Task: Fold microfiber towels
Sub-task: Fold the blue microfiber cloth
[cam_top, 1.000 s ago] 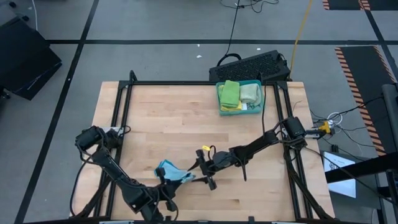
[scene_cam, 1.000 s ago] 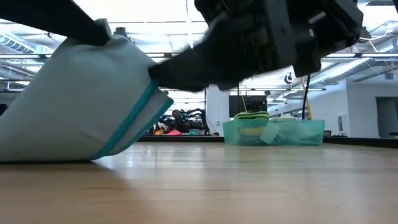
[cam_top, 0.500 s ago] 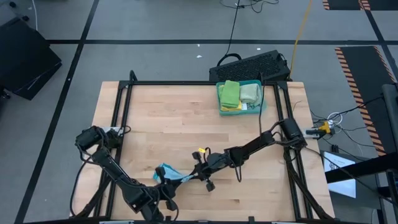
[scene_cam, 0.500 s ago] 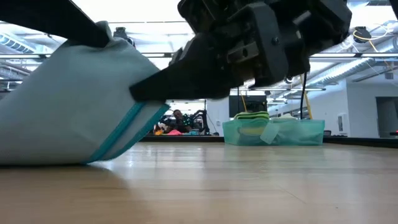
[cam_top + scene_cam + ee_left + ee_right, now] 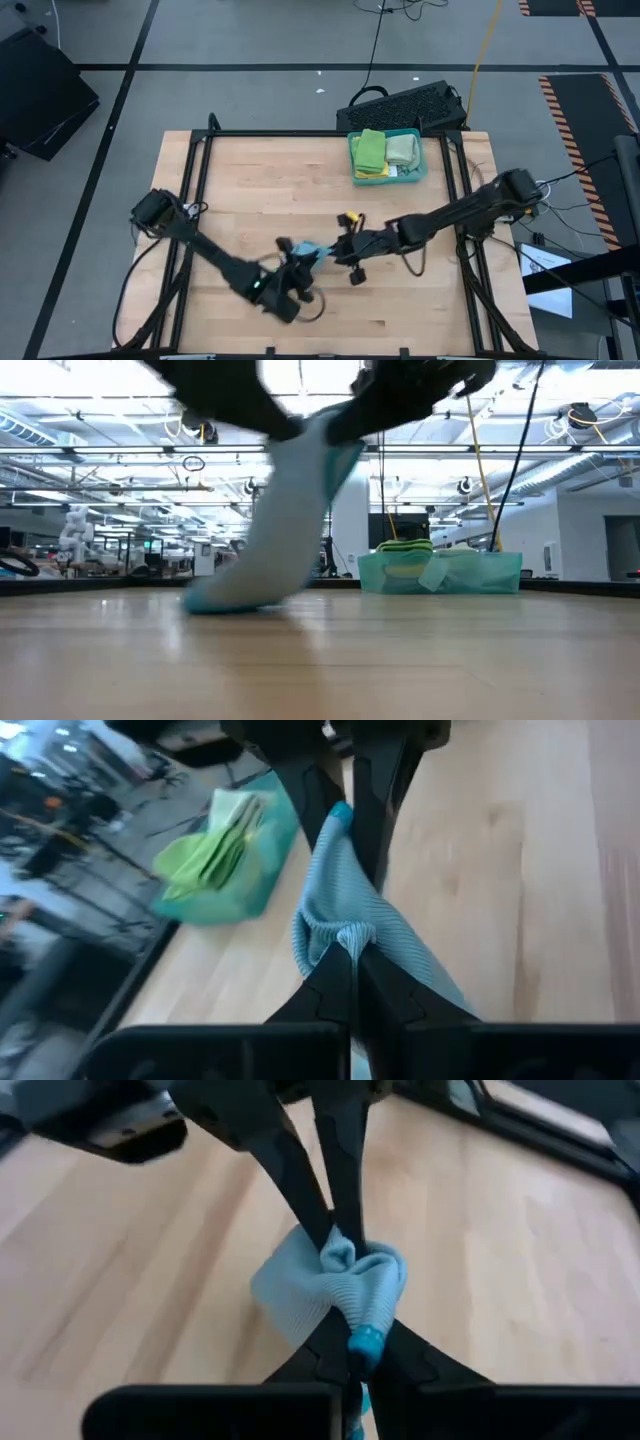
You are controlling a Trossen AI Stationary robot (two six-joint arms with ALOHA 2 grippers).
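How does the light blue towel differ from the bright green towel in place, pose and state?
The light blue towel hangs bunched above the table, pinched by the left gripper and right gripper; the bright green towel lies folded in the teal tray, untouched. Light blue is mid-table; bright green is at the far edge. Both are soft cloths.

Pretty much the whole wooden table (image 5: pixel 260 180) is bare, so there's loads of room to move on the left side and along the near edge; the only real clutter is the middle, where both grippers meet nose to nose on the blue towel (image 5: pixel 312 250); the teal tray (image 5: pixel 418 170) of folded towels (image 5: pixel 371 150) blocks the far edge just right of centre.
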